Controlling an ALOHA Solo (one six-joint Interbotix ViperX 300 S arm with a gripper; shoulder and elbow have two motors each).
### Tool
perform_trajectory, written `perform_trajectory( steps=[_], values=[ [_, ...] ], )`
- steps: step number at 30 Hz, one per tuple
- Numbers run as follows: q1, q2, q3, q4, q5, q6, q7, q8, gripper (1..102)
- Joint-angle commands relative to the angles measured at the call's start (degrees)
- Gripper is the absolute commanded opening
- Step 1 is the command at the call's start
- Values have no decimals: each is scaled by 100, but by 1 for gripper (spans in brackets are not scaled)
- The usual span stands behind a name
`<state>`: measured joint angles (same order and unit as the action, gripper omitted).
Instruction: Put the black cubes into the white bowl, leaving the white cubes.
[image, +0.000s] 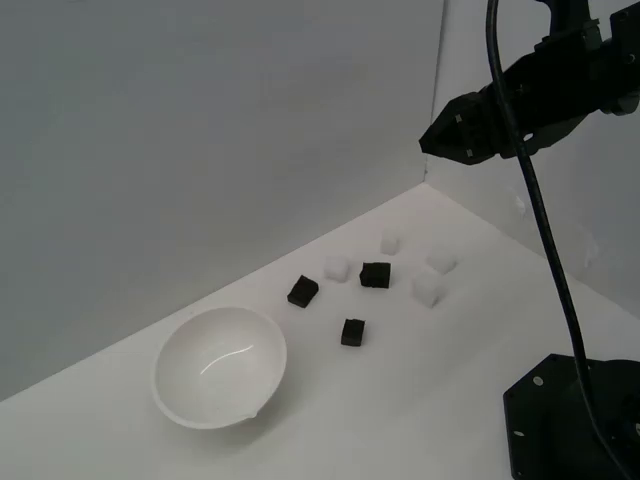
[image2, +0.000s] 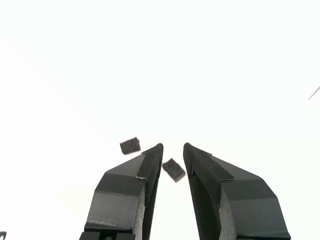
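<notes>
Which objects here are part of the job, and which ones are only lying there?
Part of the job:
black cubes at and
white bowl, nothing in it
gripper, held high, fingers apart, holding nothing

Only lying there:
white cubes at and, to be left alone

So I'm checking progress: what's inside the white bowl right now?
Nothing shows inside the white bowl: its visible interior is bare, with only a glare streak. All three black cubes sit on the table outside it. The near rim hides a small strip of the inner wall.
</notes>
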<state>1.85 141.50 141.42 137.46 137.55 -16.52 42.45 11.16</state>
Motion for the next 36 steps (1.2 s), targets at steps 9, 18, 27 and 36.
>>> perform_trajectory(
  steps=[9,18,27,36],
  values=[
    [-158,-677,-694,-396,-431,360,422,18,26],
    [-158,-1160,-1160,-290,-316,360,158,18,26],
    [-352,-1600,-1608,18,-9,334,-457,18,36],
    [-642,-2373,-2382,9,-9,193,-888,18,45]
  ],
)
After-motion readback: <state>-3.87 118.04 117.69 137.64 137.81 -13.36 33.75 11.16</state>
